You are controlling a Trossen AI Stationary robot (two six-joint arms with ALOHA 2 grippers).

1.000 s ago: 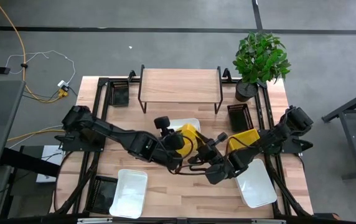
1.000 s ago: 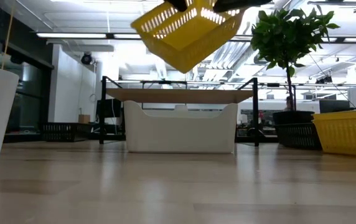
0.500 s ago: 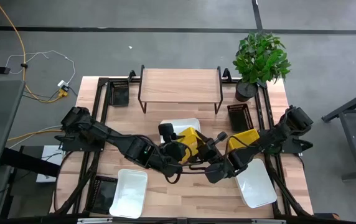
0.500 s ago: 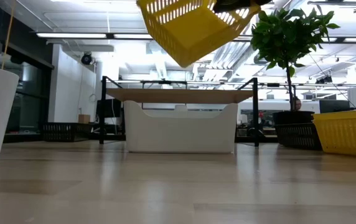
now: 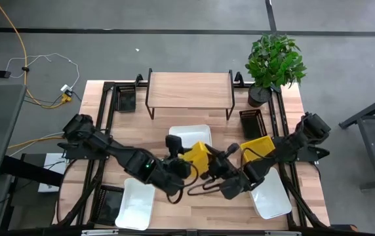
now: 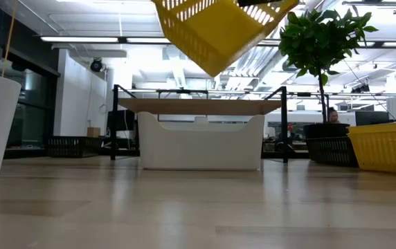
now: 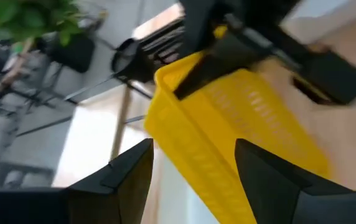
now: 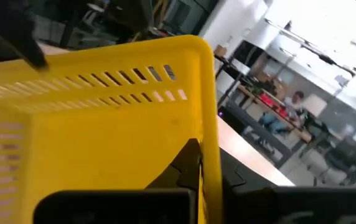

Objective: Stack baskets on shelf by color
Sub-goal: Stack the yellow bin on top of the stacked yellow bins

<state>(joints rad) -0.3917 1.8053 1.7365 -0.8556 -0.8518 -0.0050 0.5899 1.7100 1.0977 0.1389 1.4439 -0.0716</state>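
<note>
While airborne, yellow basket (image 6: 219,31) hangs tilted, walls slotted.

No text, label, brand, number or sign can be read in any of the views.
</note>
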